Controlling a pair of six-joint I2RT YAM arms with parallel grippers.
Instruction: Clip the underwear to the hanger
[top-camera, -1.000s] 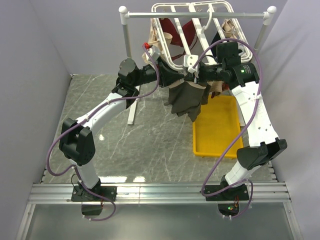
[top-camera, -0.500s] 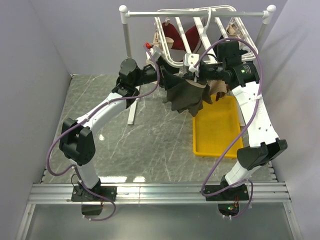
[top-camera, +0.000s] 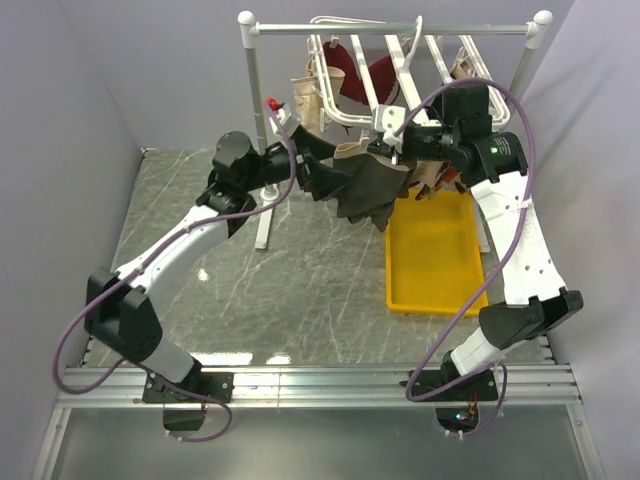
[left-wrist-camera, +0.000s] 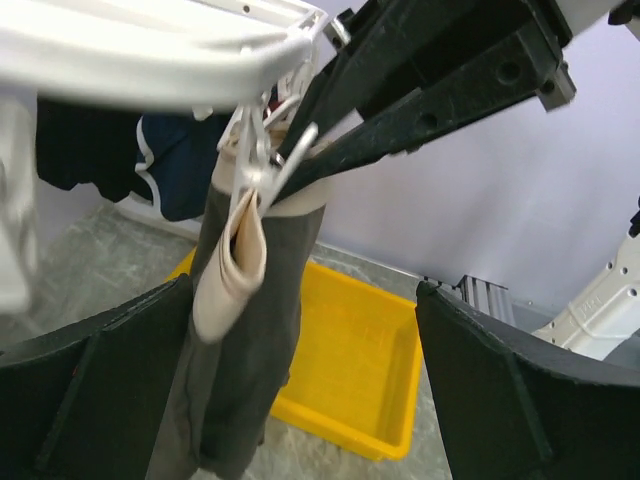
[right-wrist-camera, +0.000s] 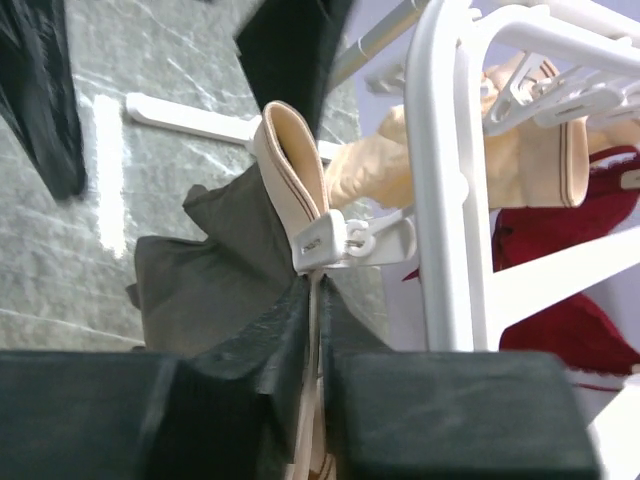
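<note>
The dark grey-brown underwear (top-camera: 366, 190) hangs below the front edge of the white hanger (top-camera: 345, 118). A small white clip (right-wrist-camera: 345, 240) bites its folded beige band (right-wrist-camera: 290, 165). My right gripper (top-camera: 398, 150) reaches in from the right. In the right wrist view the right gripper (right-wrist-camera: 315, 285) has its jaws almost together on a thin strip of that band, just under the clip. My left gripper (top-camera: 312, 165) stands wide open to the left of the cloth. In the left wrist view the underwear (left-wrist-camera: 250, 340) hangs between its spread fingers (left-wrist-camera: 90, 390) without touching them.
A yellow tray (top-camera: 435, 250) lies on the marble table under the right arm. The hanger hooks over a white pole-and-rail stand (top-camera: 390, 30). On the rack also hang a maroon garment (top-camera: 345, 65), a beige garment (top-camera: 305, 100) and a navy garment (left-wrist-camera: 175, 165).
My left gripper has opened, let go of the underwear and drawn back to the left. The underwear now hangs from the clip. The right jaws have eased slightly.
</note>
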